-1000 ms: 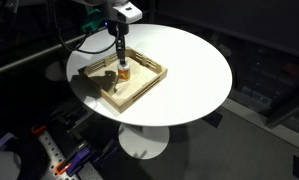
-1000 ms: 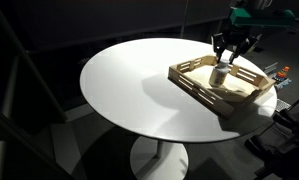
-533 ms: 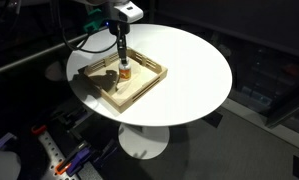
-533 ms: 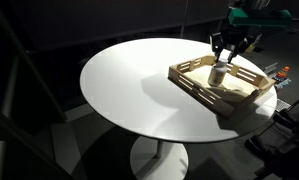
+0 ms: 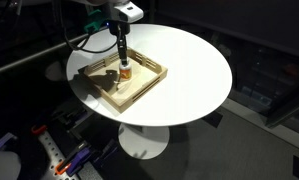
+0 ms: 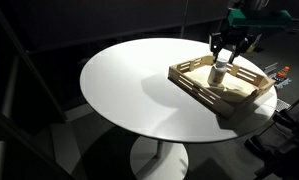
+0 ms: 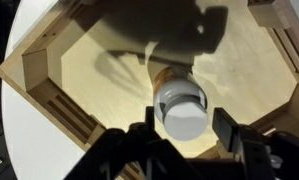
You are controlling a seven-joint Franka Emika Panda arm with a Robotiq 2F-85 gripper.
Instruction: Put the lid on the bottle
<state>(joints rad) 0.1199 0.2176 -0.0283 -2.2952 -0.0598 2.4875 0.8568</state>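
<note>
lid (image 7: 182, 112) sits on the bottle (image 7: 170, 76), tool (image 7: 184, 130) slightly spread at its 3 and 9 o'clock; we should rise straight up, nudging nothing.

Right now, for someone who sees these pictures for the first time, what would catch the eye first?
The square wooden tray near one edge of the round white table stands out first. Inside it stands a small amber bottle with a white lid on top, and the robot's hand hangs right over it.

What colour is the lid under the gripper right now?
White. The lid shows best in the wrist view, sitting atop the amber bottle.
</note>
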